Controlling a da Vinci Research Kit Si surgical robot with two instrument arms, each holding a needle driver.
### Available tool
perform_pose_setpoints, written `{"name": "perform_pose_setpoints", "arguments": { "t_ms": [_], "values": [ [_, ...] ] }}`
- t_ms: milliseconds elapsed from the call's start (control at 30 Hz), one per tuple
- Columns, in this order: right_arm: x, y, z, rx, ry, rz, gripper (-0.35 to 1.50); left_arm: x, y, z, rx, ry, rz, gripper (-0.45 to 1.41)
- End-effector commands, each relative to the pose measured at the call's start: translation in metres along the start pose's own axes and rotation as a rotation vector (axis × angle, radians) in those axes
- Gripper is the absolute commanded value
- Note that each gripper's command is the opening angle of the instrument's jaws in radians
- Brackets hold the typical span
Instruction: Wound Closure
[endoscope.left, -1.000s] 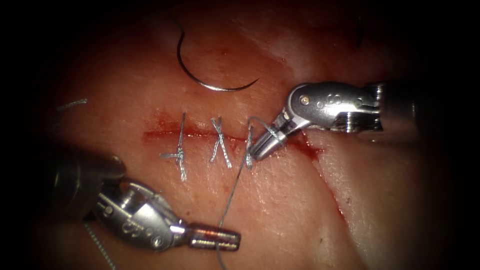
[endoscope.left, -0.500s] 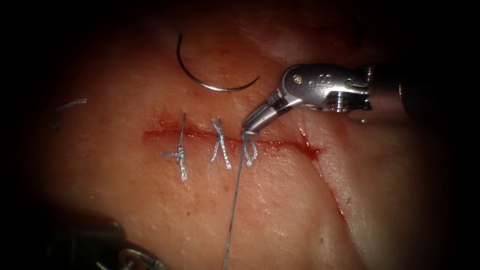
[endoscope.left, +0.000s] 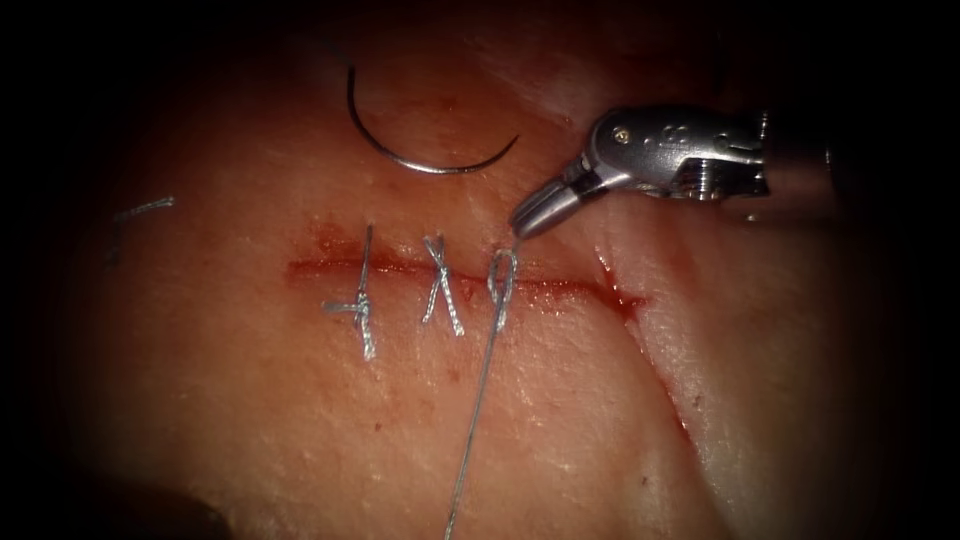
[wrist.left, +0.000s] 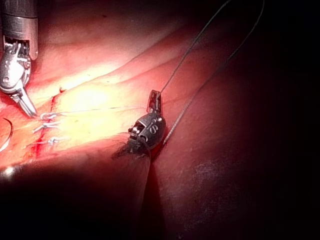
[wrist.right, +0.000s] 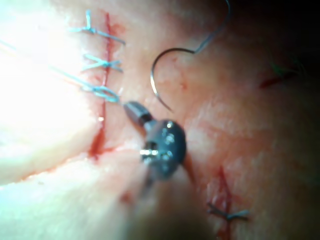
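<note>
R tool (endoscope.left: 522, 226) higher w/ thread (endoscope.left: 478, 400) (knot tighter), needle (endoscope.left: 420, 160) free

Tissue (endoscope.left: 300, 420) pale pink to salmon, faint white streaks. Cut (endoscope.left: 560, 288) a dark red line, red fluid (endoscope.left: 330, 245) smeared beside it. Thread (endoscope.left: 480, 400) grey-blue, finely braided. Needle (endoscope.left: 420, 160) dark steel grey. Right tool (endoscope.left: 530, 215) shiny silver metal.

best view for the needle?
Endoscope view: the needle lies free on the tissue above the cut, its whole curve visible, held by neither hand. Right wrist view shows it too; left wrist view catches an edge sliver.
</note>
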Motion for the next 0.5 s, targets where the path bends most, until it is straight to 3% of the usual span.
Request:
{"name": "perform_pose_setpoints", "arguments": {
  "t_ms": [33, 500],
  "values": [
    [-0.0002, 0.0009, 0.0007, -0.002, -0.002, -0.003, -0.35, -0.0004, 0.0007, 0.0005, -0.001, 0.001, -0.005, -0.45],
    [-0.0002, 0.0015, 0.0000, -0.025, -0.015, 0.026, -0.35, 0.0002, 0.0046, -0.0007, -0.012, 0.003, -0.005, -0.45]
  ]
}}
